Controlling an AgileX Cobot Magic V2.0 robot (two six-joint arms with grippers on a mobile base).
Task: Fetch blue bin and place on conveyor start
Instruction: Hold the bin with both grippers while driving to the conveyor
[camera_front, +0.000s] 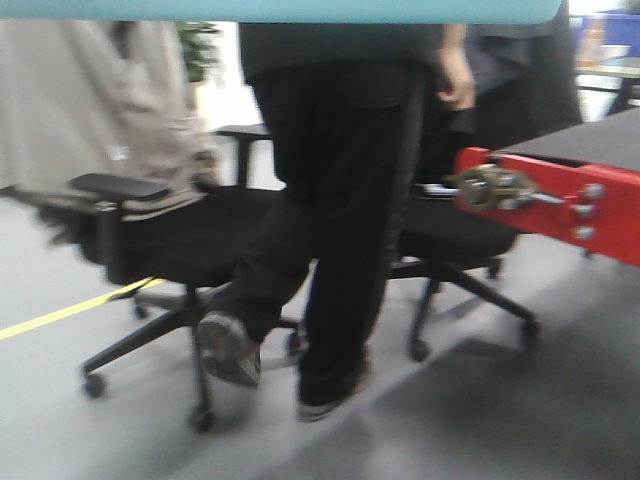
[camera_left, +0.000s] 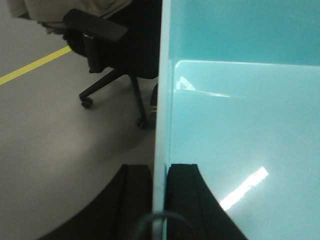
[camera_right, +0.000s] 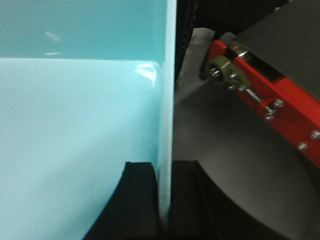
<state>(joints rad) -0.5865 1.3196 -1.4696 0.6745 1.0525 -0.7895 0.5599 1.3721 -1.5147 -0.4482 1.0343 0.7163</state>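
Gripping pale cyan rectangular plastic bin (camera_left: 240, 125) by both side walls, clear of the floor. With left gripper (camera_left: 160, 171), wall pinched between black fingers (camera_left: 135, 200), one inside, one outside. Same clamp with right gripper (camera_right: 162, 169) on opposite wall. Right of right gripper, near but not touching bin: red-framed dark grey conveyor belt (camera_right: 285, 35). Left of left gripper: black wheeled office chair (camera_left: 107, 45), yellow floor line (camera_left: 35, 65). Ahead of both: person in black trousers (camera_front: 340, 200).
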